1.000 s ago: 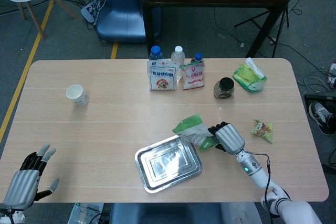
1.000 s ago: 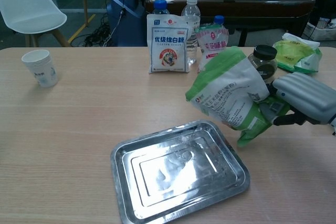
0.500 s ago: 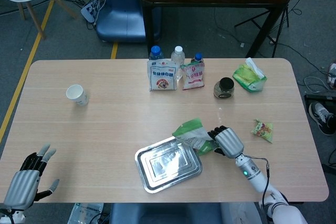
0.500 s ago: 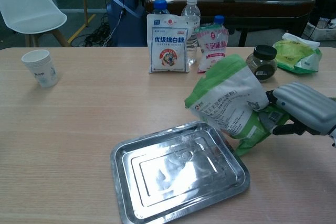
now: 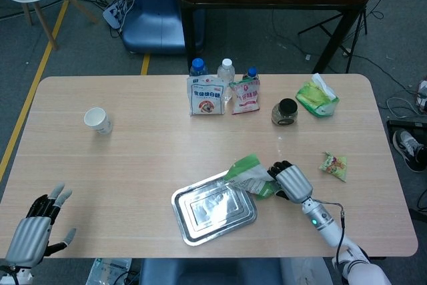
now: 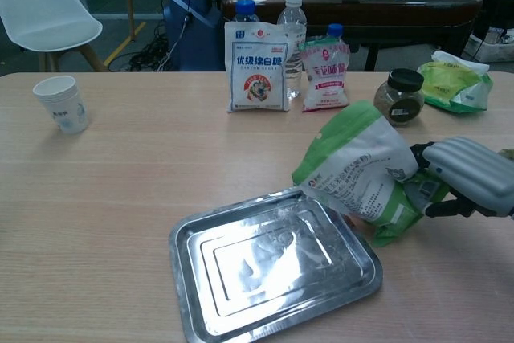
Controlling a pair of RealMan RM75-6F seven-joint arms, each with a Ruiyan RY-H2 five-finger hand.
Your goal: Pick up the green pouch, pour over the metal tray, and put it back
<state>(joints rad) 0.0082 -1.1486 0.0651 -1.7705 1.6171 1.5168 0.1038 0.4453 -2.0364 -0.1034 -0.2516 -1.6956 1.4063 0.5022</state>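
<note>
Lowered and drawn right since a second ago: pouch [image 6: 357, 174], mouth now just over the right rim of the tray [image 6: 201, 279]. Right hand [image 6: 470, 176] grips pouch by its base, fingers [image 6: 418, 186] wrapped around it. Left hand [image 5: 30, 235] idle at the near left counter [image 5: 133, 145] corner, fingers apart, holding nothing.

Keep mouth inside tray rim while tipping; avoid dragging pouch on tray edge. Set back right of tray, short of jar [image 6: 399, 95] and small packet [image 5: 333, 165]. Free room ahead and right of tray.
</note>
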